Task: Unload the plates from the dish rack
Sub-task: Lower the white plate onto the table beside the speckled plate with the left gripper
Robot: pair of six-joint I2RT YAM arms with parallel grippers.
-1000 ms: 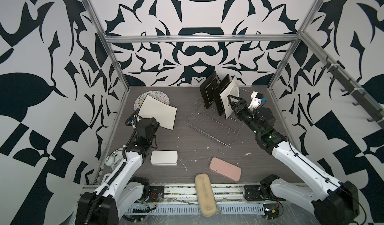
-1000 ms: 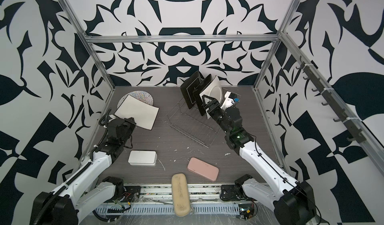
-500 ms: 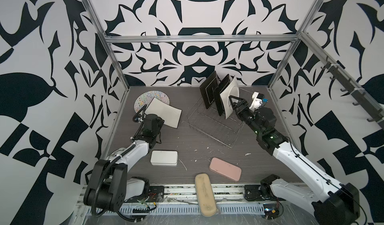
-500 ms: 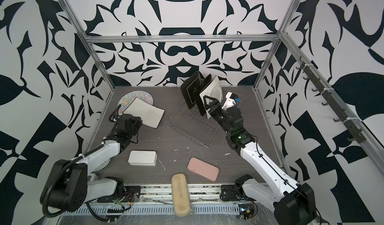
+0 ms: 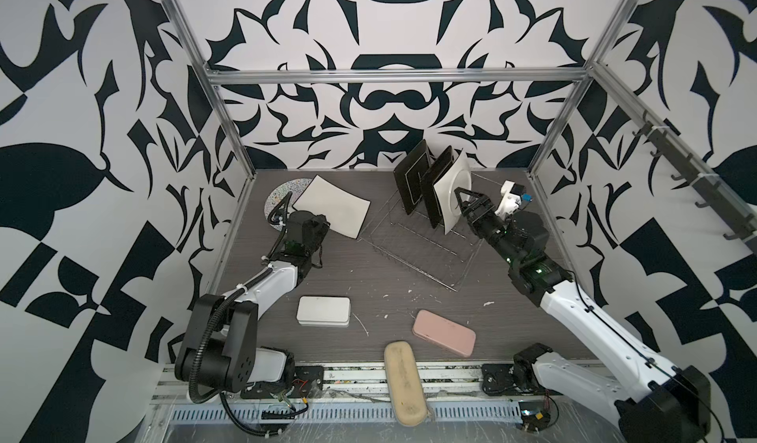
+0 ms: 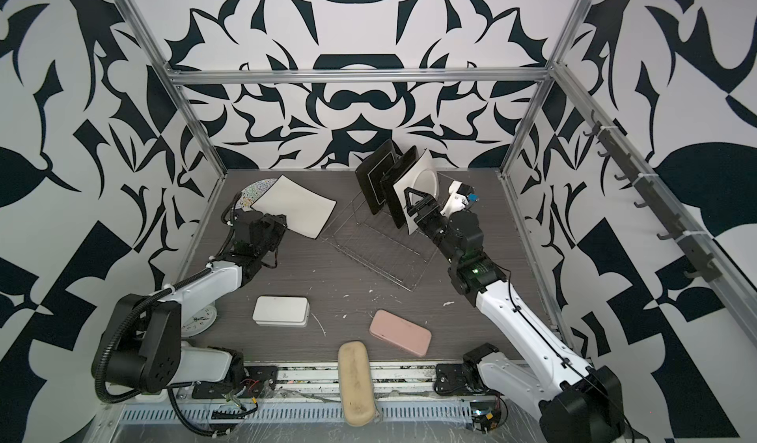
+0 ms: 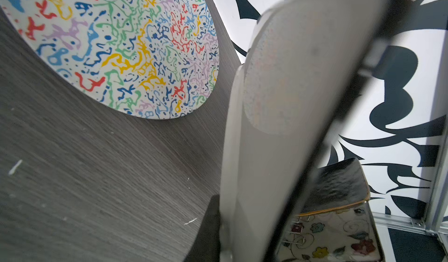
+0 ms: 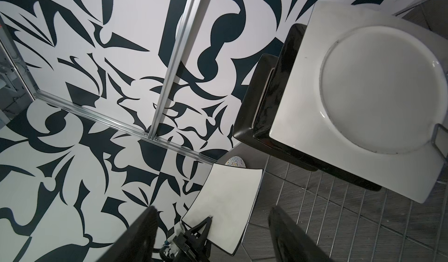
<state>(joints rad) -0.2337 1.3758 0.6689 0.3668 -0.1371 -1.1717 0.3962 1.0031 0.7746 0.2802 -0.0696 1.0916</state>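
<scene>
- Near left, we saw the left gripper (image 5: 323,224) stay clenched on the white-backed square plate (image 5: 334,207) as it swung farther out and kept about the same height.
- That plate's far corner now overlapped the round squiggle plate (image 5: 280,194); we judged a set-down was close.
- On the right, the right gripper (image 5: 463,204) hung spread and unmoved, holding nothing, at the white standing plate (image 5: 452,189).
- Far back, that plate and the two black plates (image 5: 411,178) still stood in the dish rack (image 5: 422,252).
</scene>
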